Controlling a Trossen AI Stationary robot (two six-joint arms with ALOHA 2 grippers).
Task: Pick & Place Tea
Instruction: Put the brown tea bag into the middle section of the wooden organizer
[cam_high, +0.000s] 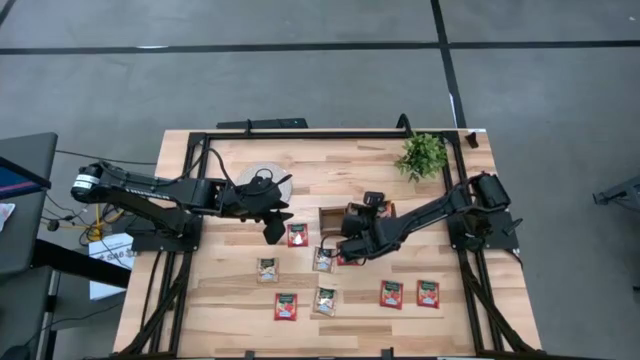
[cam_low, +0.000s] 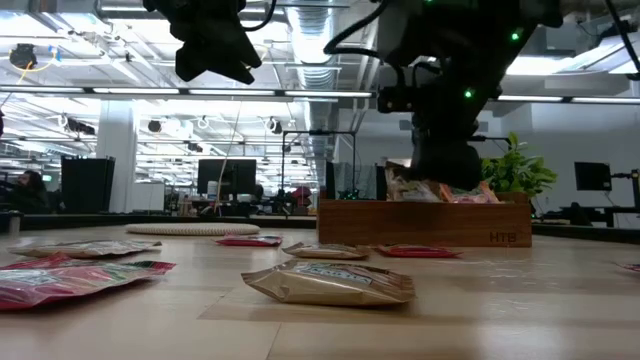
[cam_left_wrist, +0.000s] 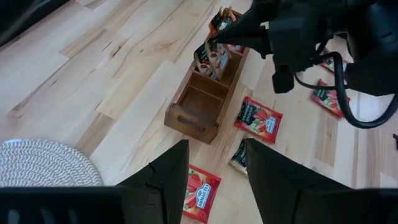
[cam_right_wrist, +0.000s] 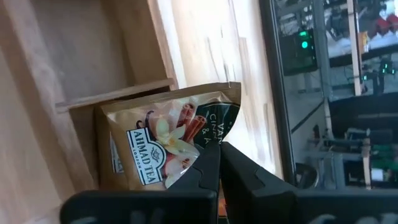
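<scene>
Right claw (cam_right_wrist: 217, 163) pinches a tea sachet (cam_right_wrist: 168, 134) over the tray (cam_right_wrist: 93, 62).

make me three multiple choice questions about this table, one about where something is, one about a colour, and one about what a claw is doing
1. Where is the potted plant?
A. at a far corner of the table, on the right arm's side
B. inside the wooden tray
C. on the round woven mat

2. What colour is the tea packet in the right claw?
A. blue
B. pale gold-tan
C. black

3. What is the left claw doing?
A. gripping a red packet
B. pressing on the mat
C. hanging open and empty above the table

Answers:
1 A, the high view shows it at that corner.
2 B, the right wrist view shows the pale packet pinched over the wooden tray.
3 C, the left wrist view shows nothing between its fingers.
</scene>
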